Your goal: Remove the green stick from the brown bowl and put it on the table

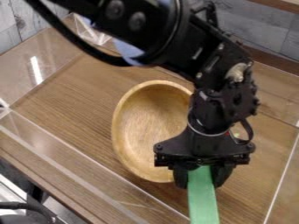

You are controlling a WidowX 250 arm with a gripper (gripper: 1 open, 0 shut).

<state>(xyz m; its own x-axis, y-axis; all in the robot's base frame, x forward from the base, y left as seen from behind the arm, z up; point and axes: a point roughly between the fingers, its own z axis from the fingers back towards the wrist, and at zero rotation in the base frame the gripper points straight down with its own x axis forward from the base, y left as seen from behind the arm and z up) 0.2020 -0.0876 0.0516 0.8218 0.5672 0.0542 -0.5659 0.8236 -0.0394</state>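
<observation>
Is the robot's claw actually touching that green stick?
Touching. The camera view shows the gripper closed around the upper end of the green stick, which sticks out below between its fingertips.
</observation>
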